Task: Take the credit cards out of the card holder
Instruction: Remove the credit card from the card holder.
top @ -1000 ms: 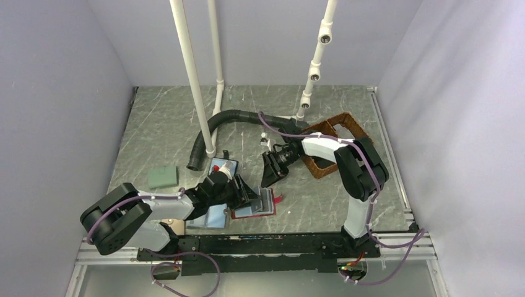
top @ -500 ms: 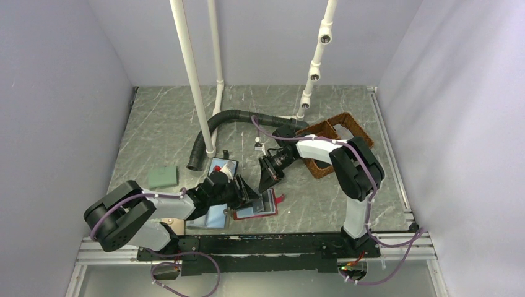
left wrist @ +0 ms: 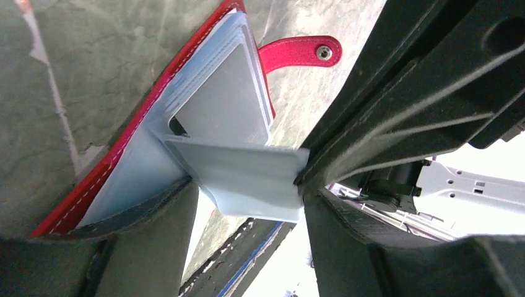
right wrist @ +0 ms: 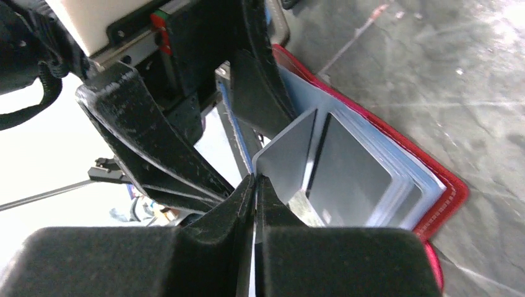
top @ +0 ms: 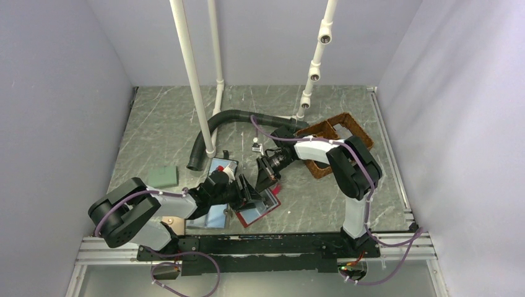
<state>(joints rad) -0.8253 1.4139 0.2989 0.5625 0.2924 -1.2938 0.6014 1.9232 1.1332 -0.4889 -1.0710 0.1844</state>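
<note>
Marbled table (top: 161, 117), seen from above, with both arms meeting over it just ahead of their bases. The red card holder (top: 259, 211) lies open on the table between the two grippers, its clear sleeves fanned upward.

The left gripper (top: 246, 190) has its jaws apart. One finger (left wrist: 80, 266) presses on the holder's near edge and the other stands off to the side, touching nothing that shows.

The right gripper (right wrist: 254, 189) has its fingers together, clamped on the free edge of one clear sleeve page (left wrist: 247, 179). This page stands up from the holder and crosses the holder at an angle. The credit cards (left wrist: 226, 99) sit stacked in their sleeves, and the pull tab (left wrist: 300, 52) lies loose on the table beyond.

Step in hand, by judgement: holding a sleeve page up to get at the cards, with no card gripped yet. The next move calls for a grip on a card, then a straight pull along the sleeve's opening while the holder is kept still. A skewed pull could drag the holder or bend the card.
</note>
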